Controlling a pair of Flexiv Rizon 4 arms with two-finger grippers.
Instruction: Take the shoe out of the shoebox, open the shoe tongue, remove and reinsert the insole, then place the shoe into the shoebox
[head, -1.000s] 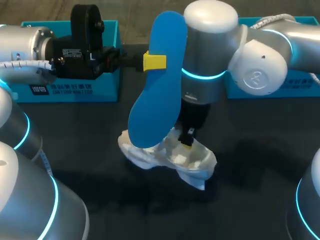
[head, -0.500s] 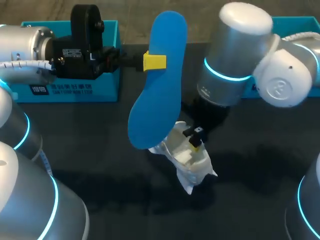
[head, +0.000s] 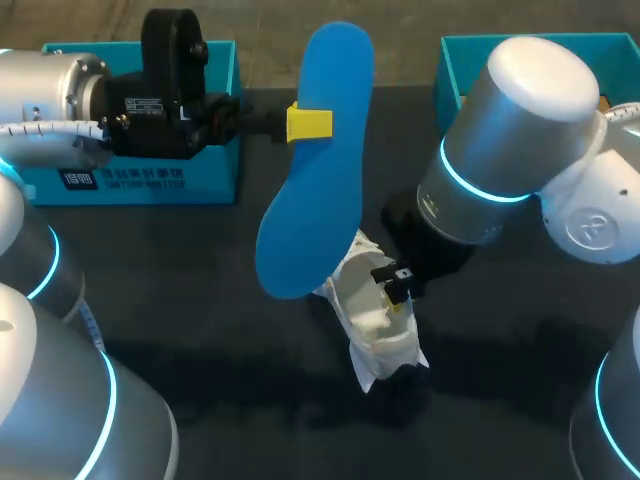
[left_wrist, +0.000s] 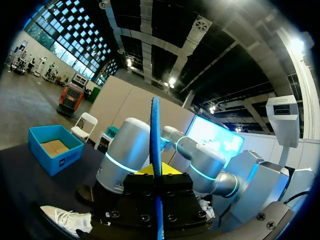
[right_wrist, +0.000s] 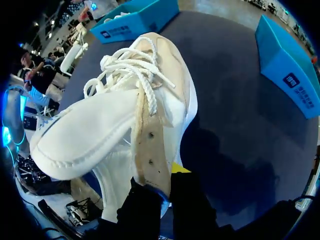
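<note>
Dark table (head: 200, 300), right gripper (head: 396, 295) pinching shoe (head: 375, 325), left gripper (head: 316, 122) holding insole (head: 315, 190)

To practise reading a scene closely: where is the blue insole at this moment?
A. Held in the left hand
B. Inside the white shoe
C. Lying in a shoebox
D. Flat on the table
A: the left hand grips the blue insole on edge above the table, while the right hand holds the white shoe.

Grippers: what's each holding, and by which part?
Left gripper: blue insole, clamped at its side edge toward the narrower end. Right gripper: white shoe, pinched by the eyelet strip of its upper.
</note>
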